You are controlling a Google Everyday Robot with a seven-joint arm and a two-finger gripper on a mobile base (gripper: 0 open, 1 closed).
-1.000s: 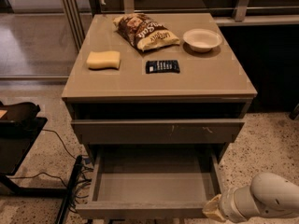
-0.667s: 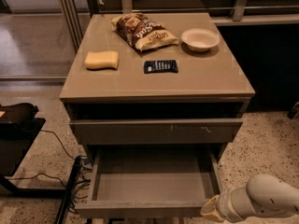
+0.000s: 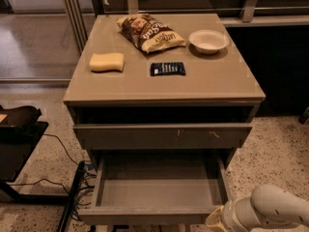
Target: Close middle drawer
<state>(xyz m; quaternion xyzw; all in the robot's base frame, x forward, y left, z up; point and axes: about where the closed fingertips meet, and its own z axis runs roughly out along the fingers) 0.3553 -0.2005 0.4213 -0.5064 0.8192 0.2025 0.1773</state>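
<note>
The middle drawer (image 3: 159, 190) is pulled far out of the grey-brown cabinet. Its flat floor is bare and its plain front panel (image 3: 145, 215) faces me at the bottom of the view. Above it sits the drawer front with small pale scratch marks (image 3: 164, 136). My gripper (image 3: 214, 220) is at the bottom right, at the end of the white arm (image 3: 273, 209). It sits right by the right end of the open drawer's front panel. Whether it touches the panel does not show. The lowest drawer is out of view.
On the cabinet top (image 3: 217, 81) lie a yellow sponge (image 3: 106, 62), a chip bag (image 3: 149, 33), a white bowl (image 3: 208, 41) and a small dark packet (image 3: 167, 68). A black stand (image 3: 19, 129) and cables (image 3: 72, 182) are on the floor at the left.
My arm and gripper have crept slightly left and down, closer to the drawer's right front corner. The drawer has not visibly moved.
</note>
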